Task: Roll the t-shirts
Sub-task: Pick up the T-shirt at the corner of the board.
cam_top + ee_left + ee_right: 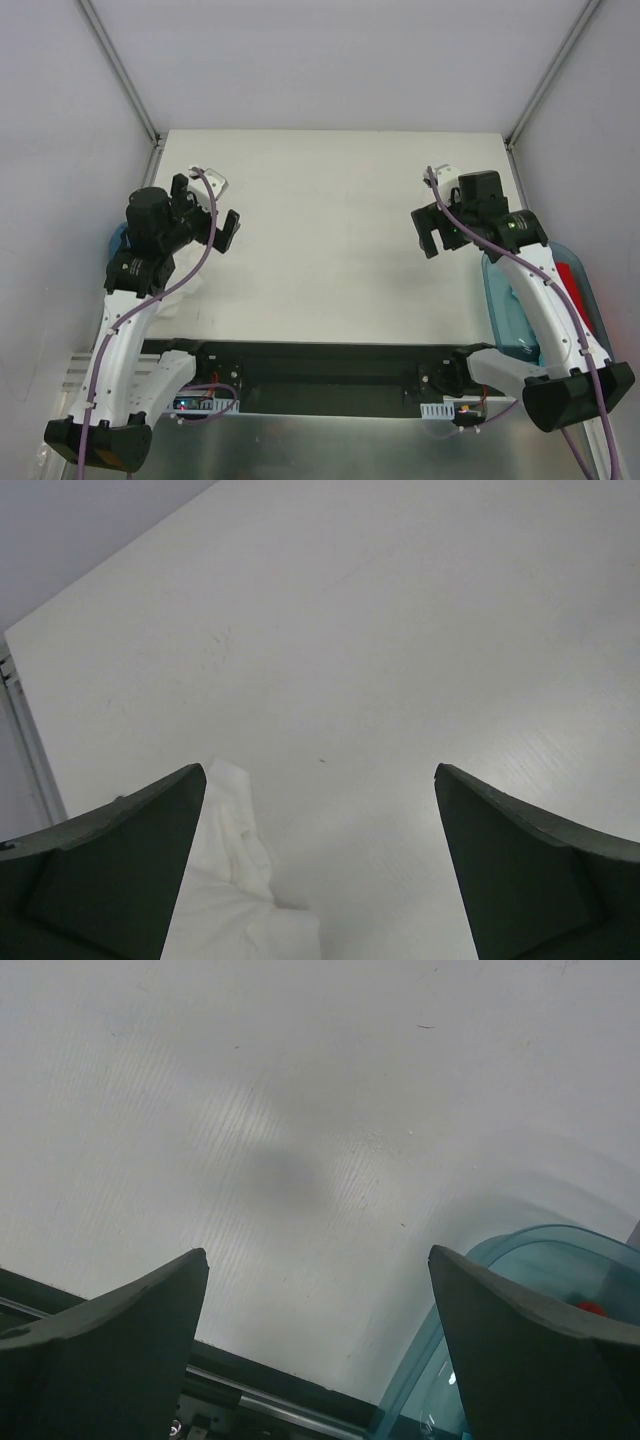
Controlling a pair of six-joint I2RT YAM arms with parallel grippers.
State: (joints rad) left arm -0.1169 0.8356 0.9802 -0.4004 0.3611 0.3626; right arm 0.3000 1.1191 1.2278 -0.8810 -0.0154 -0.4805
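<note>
Pale walls box in the white table (330, 250), and we hang both arms above it with nothing held. Our left end effector (318, 772) has its fingers spread wide, and so does the right end effector (318, 1252). The white t-shirt (235, 890) lies crumpled on the table just below the left end effector, on its left-finger side. It is near the table's edge and partly under that arm. Beside and below the right end effector sits a teal bin (500, 1290) with a red thing (590, 1307) inside, too small for us to name.

Our worry is the bunched cloth. If we pinch it as it lies, we would likely catch a single fold. Pulling would then drag the heap rather than spread it flat, so any roll would start lopsided. So close to the edge, a careless tug could also slide it off the table. On the right, a low reach toward the bin could knock its rim and shove it.
</note>
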